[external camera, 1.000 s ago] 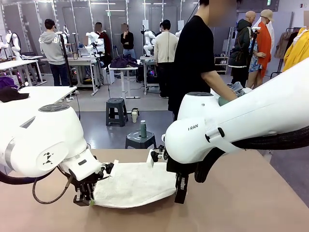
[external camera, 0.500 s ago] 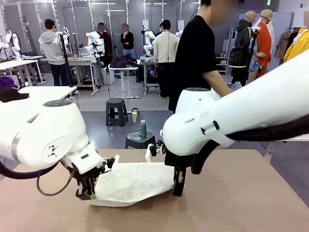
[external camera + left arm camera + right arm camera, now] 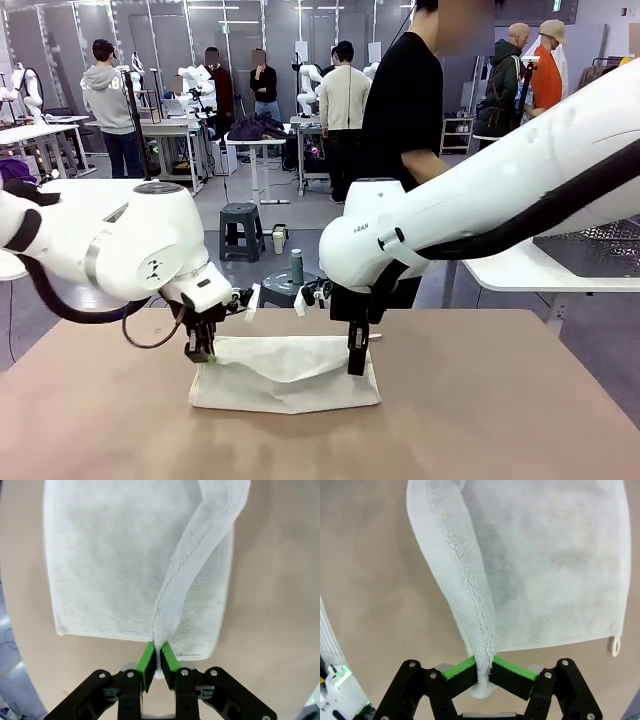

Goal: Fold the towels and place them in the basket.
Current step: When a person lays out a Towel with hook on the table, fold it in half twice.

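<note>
Cream-white terry is laid half folded on the table point(image 3: 500, 420): one towel point(image 3: 285, 380), its raised edge pinched at each end by the left gripper point(image 3: 202, 354) and right gripper point(image 3: 355, 367). If either pinch is lost or the ends are lowered unevenly, a skewed fold is likely. Counted: one towel, two grippers, one basket point(image 3: 600, 245) farther right, several people point(image 3: 405, 110) beyond.

towel point(image 3: 285, 378) on table point(image 3: 500, 420), people point(image 3: 403, 110) behind

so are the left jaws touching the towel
Touching. The left wrist view shows the left jaws shut on the cream-white towel, green pads either side of its hem.
</note>
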`<state>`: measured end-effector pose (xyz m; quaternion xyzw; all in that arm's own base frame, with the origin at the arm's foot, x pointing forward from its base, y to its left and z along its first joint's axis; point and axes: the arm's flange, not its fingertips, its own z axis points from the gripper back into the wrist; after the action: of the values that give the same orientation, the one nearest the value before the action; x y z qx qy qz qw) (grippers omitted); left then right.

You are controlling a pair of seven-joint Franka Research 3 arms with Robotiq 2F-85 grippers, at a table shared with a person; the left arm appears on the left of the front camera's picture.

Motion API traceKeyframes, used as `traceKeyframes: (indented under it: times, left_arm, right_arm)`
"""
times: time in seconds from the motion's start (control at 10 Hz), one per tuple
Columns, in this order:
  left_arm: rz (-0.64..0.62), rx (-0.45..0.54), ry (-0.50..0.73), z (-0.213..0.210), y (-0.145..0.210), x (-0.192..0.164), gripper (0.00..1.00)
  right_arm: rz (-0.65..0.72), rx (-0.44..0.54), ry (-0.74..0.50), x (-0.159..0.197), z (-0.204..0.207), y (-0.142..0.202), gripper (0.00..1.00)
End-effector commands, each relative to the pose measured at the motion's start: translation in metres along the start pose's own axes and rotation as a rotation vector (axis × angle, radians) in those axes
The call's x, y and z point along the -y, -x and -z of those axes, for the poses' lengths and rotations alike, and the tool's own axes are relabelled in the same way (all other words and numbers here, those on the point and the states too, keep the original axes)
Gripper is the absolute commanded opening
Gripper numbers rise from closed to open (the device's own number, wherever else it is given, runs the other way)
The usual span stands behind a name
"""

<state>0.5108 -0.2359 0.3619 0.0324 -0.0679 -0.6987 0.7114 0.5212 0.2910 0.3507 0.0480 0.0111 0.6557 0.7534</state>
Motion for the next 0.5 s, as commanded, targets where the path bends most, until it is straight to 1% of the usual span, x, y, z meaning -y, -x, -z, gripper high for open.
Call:
traceKeyframes:
  times: [0.0,0.1,0.2,0.3,0.4]
  left_arm:
    - [-0.005,-0.022,0.034,0.011,-0.008,-0.032,0.1]
    - [-0.012,-0.03,0.035,0.019,-0.009,-0.048,0.1]
    - [-0.023,-0.034,0.05,0.018,-0.011,-0.054,0.1]
    - [-0.037,-0.045,0.052,0.022,-0.013,-0.066,0.1]
    - [-0.034,-0.047,0.04,0.026,-0.012,-0.073,0.1]
  right_arm:
    - [0.045,-0.057,-0.009,0.029,-0.005,-0.013,0.0]
    - [0.062,-0.075,-0.017,0.047,-0.005,-0.012,0.0]
    - [0.049,-0.075,-0.029,0.055,-0.004,-0.013,0.0]
    - [0.035,-0.069,-0.02,0.073,0.0,-0.013,0.0]
    - [0.037,-0.053,-0.012,0.081,0.003,-0.012,0.0]
